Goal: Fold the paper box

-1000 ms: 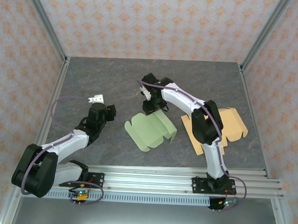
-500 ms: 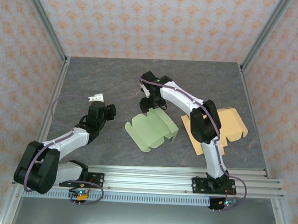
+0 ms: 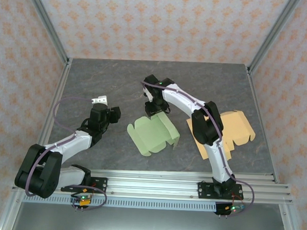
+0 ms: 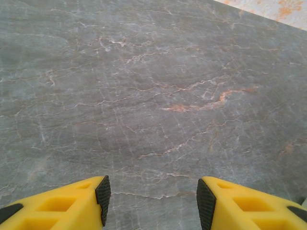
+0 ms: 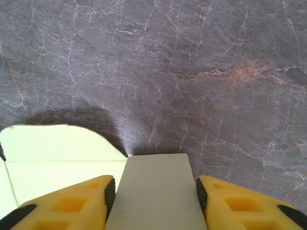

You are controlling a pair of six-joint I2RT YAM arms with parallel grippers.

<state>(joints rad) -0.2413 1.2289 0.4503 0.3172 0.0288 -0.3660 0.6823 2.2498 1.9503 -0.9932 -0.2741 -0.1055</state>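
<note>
**Green paper box [image 3: 153,135] flat in the middle of the counter [image 3: 93,81], holding nothing, far edge at my right jaws.**
Its pale flap [image 5: 153,191] fills the gap between the half-spread right jaws (pinched or merely bracketed, I cannot tell). The left jaws gape empty, well off to the box's left.

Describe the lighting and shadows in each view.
Top external: soft, even light, no glare. Right wrist: a dark shadow rims the green paper box's rounded flap on the table; the flap at the right gripper looks grey and shaded. Left wrist: evenly lit, stone veins sharp.
</note>
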